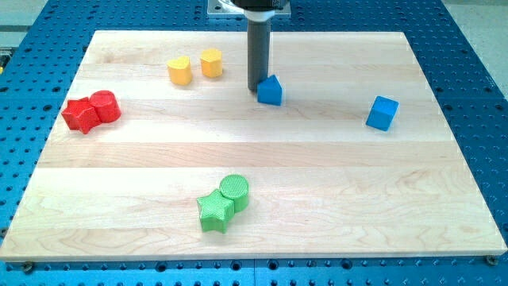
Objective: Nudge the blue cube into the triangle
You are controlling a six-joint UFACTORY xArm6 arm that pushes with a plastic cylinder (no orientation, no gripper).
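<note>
The blue cube [382, 113] sits on the wooden board at the view's right. The blue triangle block [270, 90] sits near the top centre. My tip [256, 87] is at the end of the dark rod, just left of the blue triangle and almost touching it. The blue cube lies far to the right of my tip, well apart from the triangle.
A yellow heart-like block [180, 71] and a yellow hexagonal block [211, 63] sit at the top left. A red star [80, 116] and a red cylinder [105, 106] touch at the left. A green star [215, 212] and a green cylinder [234, 191] touch at the bottom centre.
</note>
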